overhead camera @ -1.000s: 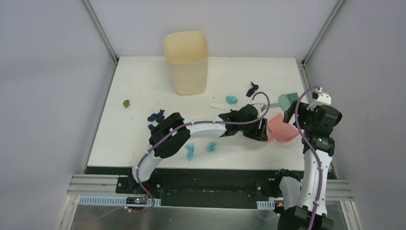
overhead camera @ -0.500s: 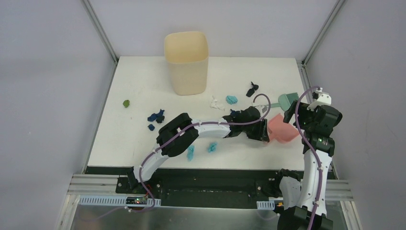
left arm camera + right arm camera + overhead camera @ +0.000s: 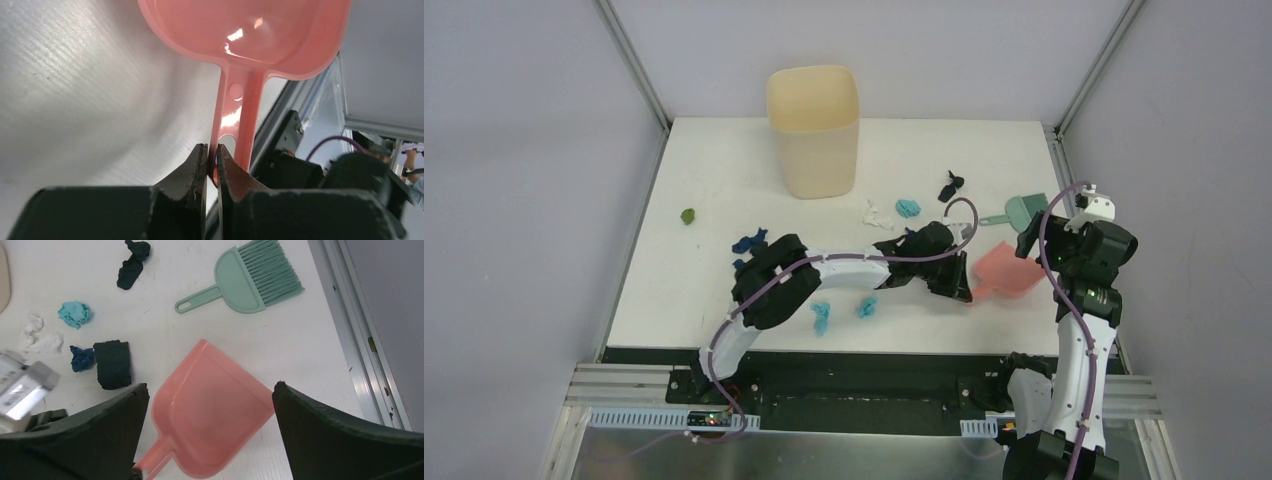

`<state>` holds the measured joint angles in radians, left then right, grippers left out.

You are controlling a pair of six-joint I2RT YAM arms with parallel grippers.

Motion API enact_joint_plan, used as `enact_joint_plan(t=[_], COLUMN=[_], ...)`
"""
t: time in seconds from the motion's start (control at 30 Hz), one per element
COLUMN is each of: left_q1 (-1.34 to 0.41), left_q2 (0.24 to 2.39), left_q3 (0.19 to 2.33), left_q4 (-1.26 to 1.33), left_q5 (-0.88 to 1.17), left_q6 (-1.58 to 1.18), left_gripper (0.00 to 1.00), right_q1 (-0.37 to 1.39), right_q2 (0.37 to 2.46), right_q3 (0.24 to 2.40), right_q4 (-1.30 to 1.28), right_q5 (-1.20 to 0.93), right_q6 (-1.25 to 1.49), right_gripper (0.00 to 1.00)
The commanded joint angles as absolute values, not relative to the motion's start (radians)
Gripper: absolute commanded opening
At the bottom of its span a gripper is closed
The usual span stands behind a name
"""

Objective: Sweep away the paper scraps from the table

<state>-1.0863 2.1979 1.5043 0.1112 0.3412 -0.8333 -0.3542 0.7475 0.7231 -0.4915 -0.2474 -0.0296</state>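
Top external view: crumpled paper scraps [image 3: 821, 317] lie scattered over the flat white matte table [image 3: 714, 170]. At far left a green wad [image 3: 688, 215] sits alone near the table's edge. Two navy wads [image 3: 749, 242] lie to its right, beside the left arm's elbow. A tall cream plastic bin [image 3: 813, 130] stands upright at the back. The left arm [image 3: 774, 285] rises from its base at the near edge, bends at the elbow and reaches low and rightward across the table. Two light blue wads [image 3: 867, 306] lie just in front of its forearm. Behind the forearm lie a white wad [image 3: 874, 215], another light blue wad [image 3: 908, 208] and a black wad [image 3: 951, 186].

In the left wrist view the left gripper [image 3: 211, 152] is clamped on one thin edge of the handle of the pink plastic dustpan [image 3: 245, 30], its fingers nearly together with only that edge between them. Behind the pan a teal hand brush [image 3: 1021, 208] lies flat on the table, apart from it, bristles towards the right rail. The right arm [image 3: 1092, 262] stands upright at the right edge, folded over at the top so its wrist looks down.

In the right wrist view the right gripper [image 3: 210, 386] is spread wide, with the dustpan framed between its fingers [image 3: 340, 425]. A small navy wad [image 3: 81, 358] touches a black scrap [image 3: 112, 364] just left of the pan.
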Motion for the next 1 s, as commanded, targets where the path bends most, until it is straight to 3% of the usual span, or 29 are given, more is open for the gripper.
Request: enact_joint_plan(t=[0.0,0.17,0.33,0.53,0.83,0.97], left_q1=[-1.051,-1.032,-1.03,-0.997,-0.989,-0.989], left_q2=[1.977,1.894,1.861,1.781,1.896,1.903], left_q3=[1.518,1.642,1.654,1.502,1.532,1.508], left_q4=[-0.075,-0.572,-0.894,-0.904,-0.982,-0.919], left_q5=[0.392,0.298,0.191,0.332,0.369,0.35], left_q6=[-0.675,-0.384,-0.183,-0.015,0.128,0.114], left_gripper=[0.03,0.02,0.05,0.11,0.1,0.21], right_q1=[-0.364,-0.364,-0.364,-0.363,-0.363,-0.364], right_q2=[0.738,0.727,0.721,0.731,0.74,0.746], right_q3=[0.73,0.729,0.729,0.724,0.726,0.723], right_q4=[-0.447,-0.446,-0.447,-0.456,-0.471,-0.48], right_q5=[-0.234,-0.237,-0.251,-0.296,-0.321,-0.347], right_q6=[-0.041,-0.041,-0.043,-0.043,-0.064,-0.077], right_gripper=[0.98,0.97,0.97,0.96,0.96,0.96])
